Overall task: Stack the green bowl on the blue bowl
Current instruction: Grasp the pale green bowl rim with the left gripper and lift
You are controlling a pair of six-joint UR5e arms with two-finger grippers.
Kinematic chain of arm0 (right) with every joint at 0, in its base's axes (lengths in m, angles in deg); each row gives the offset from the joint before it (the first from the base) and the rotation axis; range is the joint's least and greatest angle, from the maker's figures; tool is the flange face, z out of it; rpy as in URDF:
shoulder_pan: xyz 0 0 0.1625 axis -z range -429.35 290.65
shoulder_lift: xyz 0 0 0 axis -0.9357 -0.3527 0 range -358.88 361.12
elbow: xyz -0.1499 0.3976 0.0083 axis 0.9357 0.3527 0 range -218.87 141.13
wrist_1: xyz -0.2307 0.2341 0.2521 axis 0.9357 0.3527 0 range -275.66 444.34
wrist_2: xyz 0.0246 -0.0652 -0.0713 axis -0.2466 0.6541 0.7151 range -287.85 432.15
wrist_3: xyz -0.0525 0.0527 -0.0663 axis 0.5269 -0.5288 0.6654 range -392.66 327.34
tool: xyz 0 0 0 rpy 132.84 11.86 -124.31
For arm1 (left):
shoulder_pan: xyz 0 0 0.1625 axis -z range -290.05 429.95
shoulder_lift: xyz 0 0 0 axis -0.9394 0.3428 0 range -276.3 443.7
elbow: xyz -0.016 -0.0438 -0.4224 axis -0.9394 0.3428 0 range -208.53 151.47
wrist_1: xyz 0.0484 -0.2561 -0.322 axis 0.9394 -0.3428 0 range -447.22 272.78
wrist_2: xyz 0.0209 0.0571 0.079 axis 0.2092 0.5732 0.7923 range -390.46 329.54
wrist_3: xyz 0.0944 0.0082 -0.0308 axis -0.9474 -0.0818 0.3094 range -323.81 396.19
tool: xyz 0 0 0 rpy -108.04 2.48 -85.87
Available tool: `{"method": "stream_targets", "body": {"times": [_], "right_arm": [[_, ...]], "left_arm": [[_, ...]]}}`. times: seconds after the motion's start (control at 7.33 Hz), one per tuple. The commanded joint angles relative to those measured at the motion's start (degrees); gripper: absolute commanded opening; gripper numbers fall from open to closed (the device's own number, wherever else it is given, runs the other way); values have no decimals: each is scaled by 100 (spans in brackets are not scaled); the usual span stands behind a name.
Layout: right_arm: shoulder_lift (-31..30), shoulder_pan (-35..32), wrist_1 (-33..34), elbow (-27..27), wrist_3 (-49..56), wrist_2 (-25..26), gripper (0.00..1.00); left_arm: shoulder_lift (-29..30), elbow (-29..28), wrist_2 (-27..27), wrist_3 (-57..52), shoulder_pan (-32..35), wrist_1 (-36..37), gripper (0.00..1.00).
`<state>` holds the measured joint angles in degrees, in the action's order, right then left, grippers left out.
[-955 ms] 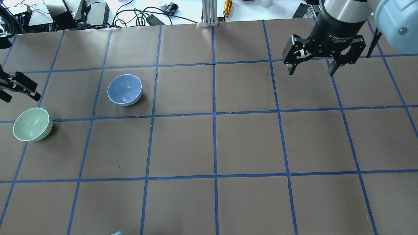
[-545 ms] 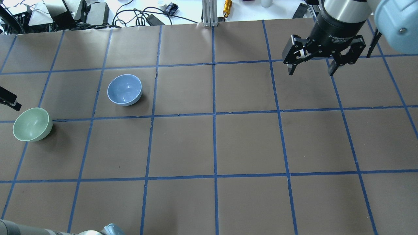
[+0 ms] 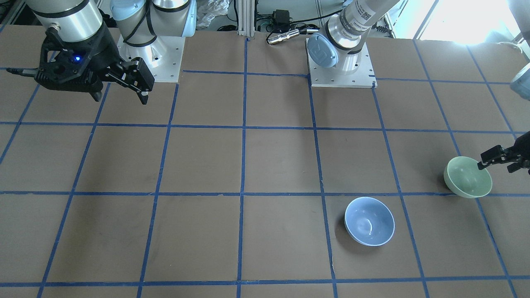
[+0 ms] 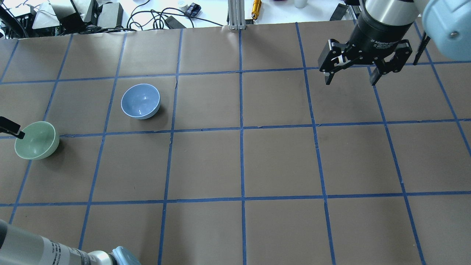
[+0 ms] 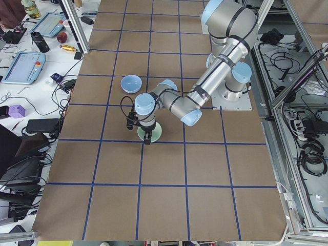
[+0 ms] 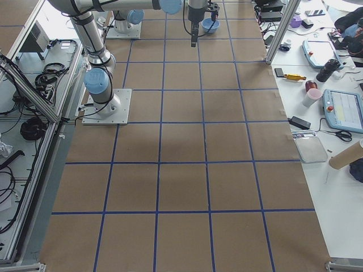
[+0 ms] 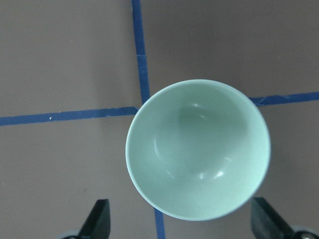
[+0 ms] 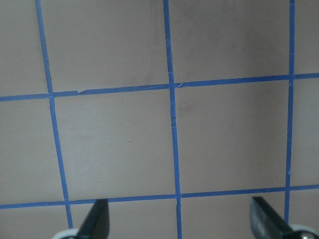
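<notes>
- Green bowl (image 4: 36, 140) stands upright on the table (image 4: 279, 162), open side up, well in from the table's edge on the robot's left.
- In the left wrist view the green bowl (image 7: 198, 149) covers a crossing of 2 blue tape lines (image 7: 140, 59), and its inside is bare and glossy.
- Blue bowl (image 4: 140, 101) also stands upright and holds nothing. It sits inside 1 grid square, apart from the green bowl, farther from the robot and nearer the table's middle.
- The 2 bowls do not touch; brown paper and a tape line lie between them in the front-facing view, where the green bowl (image 3: 468, 177) is right of the blue bowl (image 3: 369, 221).
- Left gripper (image 7: 182, 224) hangs over the green bowl with its claw released: 2 fingers (image 7: 99, 221) are spread wide, 1 on each side of the bowl, with brown paper showing between only 1 finger and the rim.
- From overhead only 1 dark fingertip of the left gripper (image 4: 11, 129) shows, at the green bowl's rim; whether it touches I cannot tell.
- Right gripper (image 4: 349, 75) hovers over bare table on the far right, well apart from both bowls, its claw also released and grasping nothing.
</notes>
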<state>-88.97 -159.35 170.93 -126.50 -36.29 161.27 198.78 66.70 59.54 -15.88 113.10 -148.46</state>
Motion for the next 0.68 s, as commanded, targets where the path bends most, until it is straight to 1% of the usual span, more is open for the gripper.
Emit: {"method": "stream_targets", "body": {"times": [0.0,0.14,0.27,0.41,0.55], "right_arm": [[0,0,-1,0,-7,0,100],[0,0,7,0,-7,0,100],[0,0,-1,0,-7,0,100],[0,0,7,0,-7,0,100],[0,0,-1,0,-7,0,100]], "left_arm": [[313,5,-9,-49,-17,288,100],[357,5,-26,-266,-17,279,65],[436,5,-209,-382,-17,288,48],[445,5,-376,-418,-26,288,21],[445,-4,-395,-583,-52,271,0]]}}
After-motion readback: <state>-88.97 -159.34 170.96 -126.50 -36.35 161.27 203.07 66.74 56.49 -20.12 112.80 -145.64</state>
